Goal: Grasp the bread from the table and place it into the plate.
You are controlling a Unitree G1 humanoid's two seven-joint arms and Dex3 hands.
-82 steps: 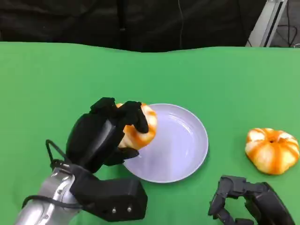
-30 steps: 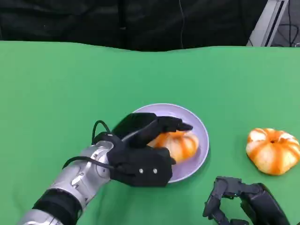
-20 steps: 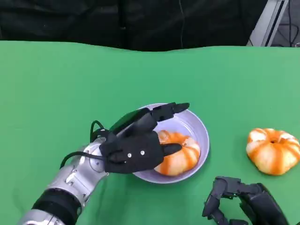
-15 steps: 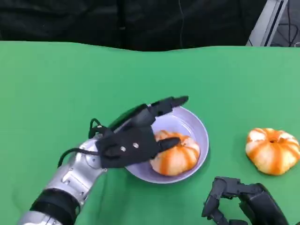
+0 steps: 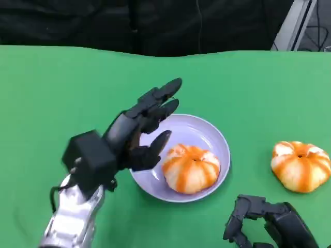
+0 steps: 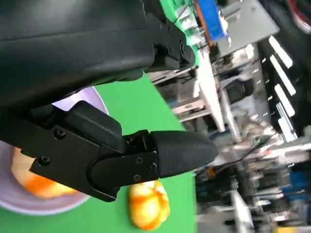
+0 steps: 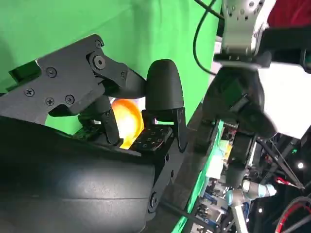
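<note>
bread (image 5: pixel 191 168) in plate (image 5: pixel 214 137), 2nd bread (image 5: pixel 300 166) to its right.

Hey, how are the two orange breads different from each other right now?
The bread in the plate lies inside the lavender plate, while the other bread rests on the bare green table. The first is next to the open left hand; the second is nearer the right hand. Both are round, ridged, orange and white.
</note>
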